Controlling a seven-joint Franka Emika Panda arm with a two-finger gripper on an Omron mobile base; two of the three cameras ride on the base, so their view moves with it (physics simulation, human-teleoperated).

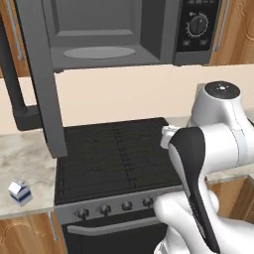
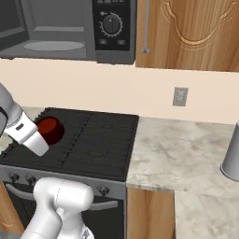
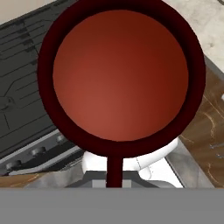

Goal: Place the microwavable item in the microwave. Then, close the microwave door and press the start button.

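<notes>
The dark red bowl (image 3: 120,72), the microwavable item, is close before the hand camera and seen from above its rim. My gripper (image 3: 114,175) is shut on the near wall of the bowl, which shows edge-on at the bottom. In the right base view the bowl (image 2: 50,130) hangs over the left part of the stove at my wrist. The microwave (image 1: 114,30) is mounted above, its cavity showing a pale turntable (image 1: 99,52) and a dial (image 1: 198,24) on the black panel. The microwave door (image 1: 42,74) stands swung open to the left, reaching down toward the counter.
A black stove (image 1: 114,154) with front knobs lies under the microwave. A white-and-blue milk carton (image 1: 20,192) stands on the left counter. On the marble counter to the right is a grey cylinder (image 2: 232,156). Wooden cabinets (image 2: 196,32) flank the microwave.
</notes>
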